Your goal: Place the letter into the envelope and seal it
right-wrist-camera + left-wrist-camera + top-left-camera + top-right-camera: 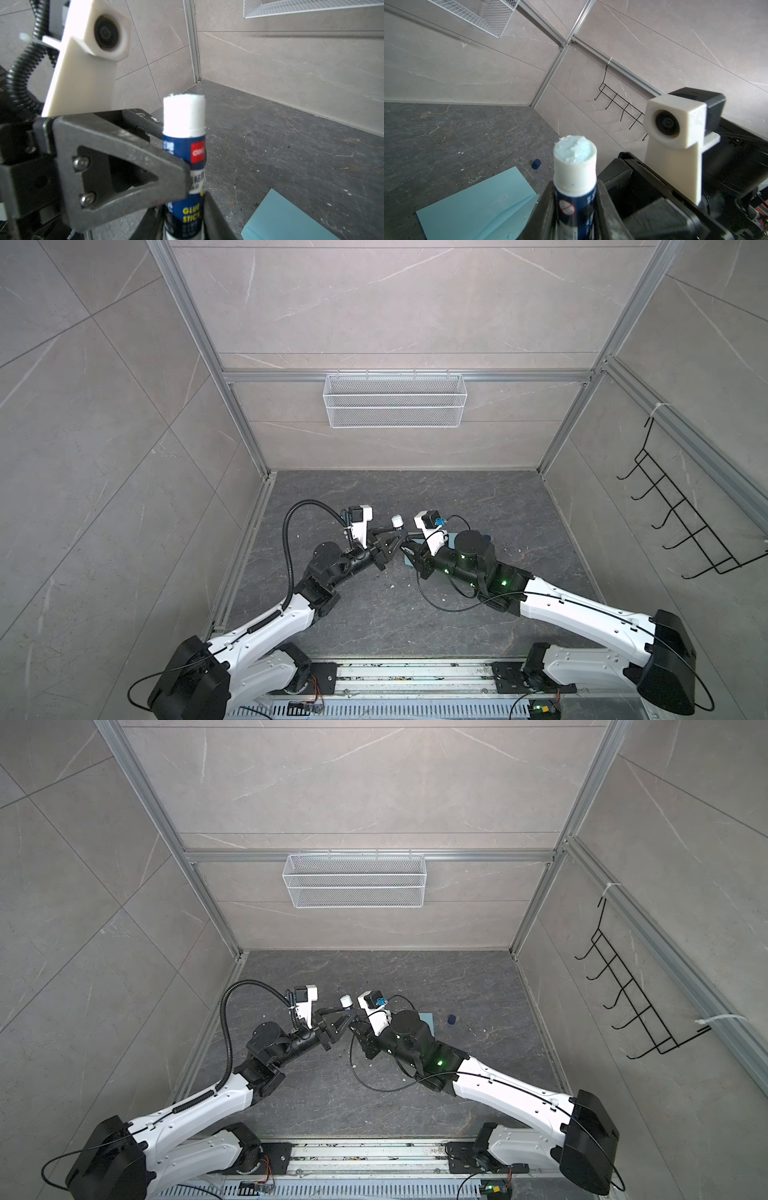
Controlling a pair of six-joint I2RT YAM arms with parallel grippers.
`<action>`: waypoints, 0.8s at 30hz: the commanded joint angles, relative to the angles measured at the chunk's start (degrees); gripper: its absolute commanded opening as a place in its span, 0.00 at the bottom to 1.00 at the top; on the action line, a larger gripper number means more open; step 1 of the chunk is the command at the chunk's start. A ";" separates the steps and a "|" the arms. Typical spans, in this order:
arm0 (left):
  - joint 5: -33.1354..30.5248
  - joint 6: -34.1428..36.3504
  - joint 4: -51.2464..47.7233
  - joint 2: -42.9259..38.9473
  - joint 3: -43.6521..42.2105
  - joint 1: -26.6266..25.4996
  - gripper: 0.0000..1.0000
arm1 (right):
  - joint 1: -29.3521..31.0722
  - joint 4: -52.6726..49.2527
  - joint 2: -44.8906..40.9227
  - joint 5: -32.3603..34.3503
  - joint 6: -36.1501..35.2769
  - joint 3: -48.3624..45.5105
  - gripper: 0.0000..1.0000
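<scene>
My left end effector [575, 187] clamps the stiff, slick glue stick [575, 164]. My right end effector [182, 216] flanks its base, grip unclear. The envelope [471, 207] on the counter [446, 135] looks light and floppy; I'd pin its edge.

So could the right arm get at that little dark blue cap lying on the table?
Probably yes. The cap lies on bare table on that arm's side, beside the envelope, nothing over it. But the right gripper is at the glue stick and would have to leave that first.
</scene>
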 commanded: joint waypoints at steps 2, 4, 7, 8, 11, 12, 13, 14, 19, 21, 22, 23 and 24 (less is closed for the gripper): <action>-8.01 -5.38 -2.87 -1.61 2.33 0.02 0.00 | 0.34 -1.96 -3.35 1.15 -3.39 -0.88 0.63; -11.07 -8.51 -4.03 -1.77 2.28 0.02 0.00 | 0.31 -2.80 -4.17 2.62 -4.12 -1.46 0.69; -13.89 -12.54 -4.23 -1.67 2.03 0.02 0.00 | 0.86 -2.48 -4.37 5.17 -4.27 -2.06 0.73; -14.35 -13.43 -4.03 -1.58 2.03 0.02 0.00 | 1.31 -1.92 -4.24 5.99 -4.67 -2.25 0.73; -15.67 -17.11 -3.12 -1.01 1.93 -0.11 0.00 | 3.74 -0.69 -2.54 10.61 -6.73 -1.78 0.74; -16.17 -18.22 -3.01 -0.90 1.84 -0.07 0.00 | 4.54 -0.36 -1.55 12.67 -7.51 -1.41 0.73; -16.43 -18.94 -2.92 -0.86 1.92 -0.07 0.00 | 5.35 -0.01 -0.81 14.32 -8.17 -1.21 0.73; -16.87 -19.64 -2.91 -0.83 1.82 -0.07 0.00 | 6.10 0.76 0.02 16.03 -8.76 -0.98 0.72; -17.80 -21.84 -2.53 -0.98 1.19 -0.06 0.00 | 8.29 5.04 2.86 23.12 -10.69 -1.07 0.63; -18.22 -22.36 -2.22 -1.10 0.93 -0.06 0.00 | 8.52 5.51 4.06 24.35 -11.22 -0.47 0.61; -18.23 -22.46 -2.22 -1.20 0.85 -0.06 0.00 | 8.62 5.63 4.42 24.78 -11.24 -0.22 0.60; -18.28 -22.46 -2.26 -1.18 0.86 -0.09 0.00 | 8.71 5.91 4.88 24.84 -11.32 0.02 0.59; -18.30 -22.49 -2.30 -1.20 0.83 -0.06 0.00 | 8.74 6.27 5.40 25.13 -11.28 0.25 0.58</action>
